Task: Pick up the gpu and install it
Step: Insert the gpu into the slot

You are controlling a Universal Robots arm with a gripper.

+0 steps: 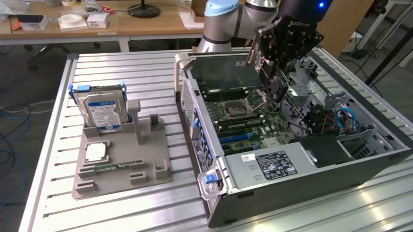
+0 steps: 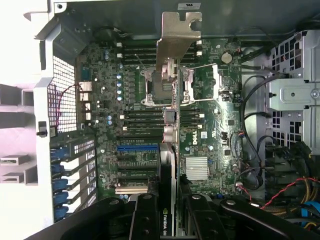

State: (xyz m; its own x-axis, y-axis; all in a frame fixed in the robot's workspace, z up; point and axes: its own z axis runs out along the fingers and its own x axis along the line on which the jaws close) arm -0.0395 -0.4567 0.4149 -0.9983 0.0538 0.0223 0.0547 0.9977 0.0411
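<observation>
My gripper (image 1: 273, 86) hangs over the open computer case (image 1: 213, 193), shut on the gpu (image 1: 254, 52). It holds the card on edge above the motherboard (image 1: 242, 121). In the wrist view the gpu (image 2: 168, 130) appears edge-on as a thin line. Its silver metal end bracket (image 2: 176, 37) is at the far end and its black cooler side sits between my fingers (image 2: 145, 217). The card hovers above the processor socket (image 2: 202, 85) and the rows of slots, apart from the board. My gripper (image 2: 170, 222) clamps the card's near end.
A grey fixture (image 1: 152, 169) on the slatted table holds an upright hard drive (image 1: 100, 108), a processor chip (image 1: 95, 152) and a memory stick (image 1: 113, 167). Inside the case are a power supply (image 1: 277, 164), a drive cage (image 2: 295, 95), loose cables (image 2: 255, 165) and a blue slot (image 2: 137, 147).
</observation>
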